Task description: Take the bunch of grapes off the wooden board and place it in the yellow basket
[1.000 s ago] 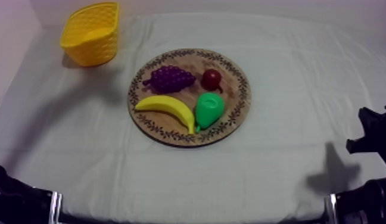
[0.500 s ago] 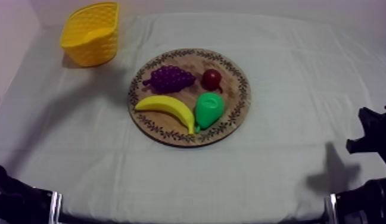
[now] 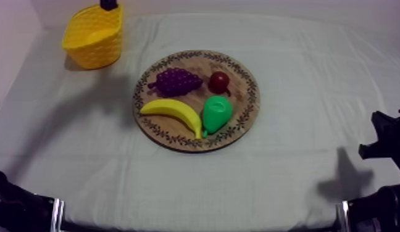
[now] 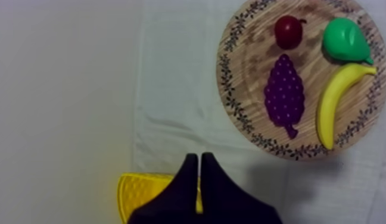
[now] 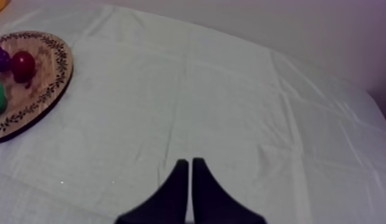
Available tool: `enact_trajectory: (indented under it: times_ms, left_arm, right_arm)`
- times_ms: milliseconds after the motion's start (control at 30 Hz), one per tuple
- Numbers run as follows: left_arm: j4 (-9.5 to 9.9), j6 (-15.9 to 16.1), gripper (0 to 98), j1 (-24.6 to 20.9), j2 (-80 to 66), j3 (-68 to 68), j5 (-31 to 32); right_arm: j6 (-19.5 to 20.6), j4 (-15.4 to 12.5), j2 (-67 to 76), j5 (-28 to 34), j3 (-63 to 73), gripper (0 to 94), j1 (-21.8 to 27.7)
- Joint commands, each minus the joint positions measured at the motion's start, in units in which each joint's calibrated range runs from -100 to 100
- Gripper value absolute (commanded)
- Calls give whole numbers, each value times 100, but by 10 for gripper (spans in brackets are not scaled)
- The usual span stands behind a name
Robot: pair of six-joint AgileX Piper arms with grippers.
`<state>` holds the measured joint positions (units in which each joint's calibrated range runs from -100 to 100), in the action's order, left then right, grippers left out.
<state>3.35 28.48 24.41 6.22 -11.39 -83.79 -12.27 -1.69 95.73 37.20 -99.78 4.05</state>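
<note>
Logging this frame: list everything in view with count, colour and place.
cloth: one, grey-white, spread under everything
wooden board: one, brown, patterned rim, middle of the cloth
bunch of grapes: one, purple, on the board
small red fruit: one, red, on the board
banana: one, yellow, on the board
pear: one, green, on the board
yellow basket: one, far left corner
left gripper: one, black, shut, over the basket
right gripper: one, black, shut, over bare cloth

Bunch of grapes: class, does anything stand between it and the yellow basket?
Nothing visible does. Only bare cloth lies between the bunch of grapes on the wooden board and the yellow basket; the banana, pear and small red fruit lie away from that path.
</note>
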Motion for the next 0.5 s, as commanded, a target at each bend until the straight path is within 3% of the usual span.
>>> enact_trajectory:
  times_ms: [0,367,467]
  left_arm:
    - [12,0,0,2,-4,54,35]
    - [76,-54,16,94,-28,437,273]
    - [72,5,261,100,-43,524,238]
  right_arm:
    - [-1,1,2,-3,1,5,1]
    - [-1,1,2,-3,1,5,1]
    - [-1,1,2,-3,1,5,1]
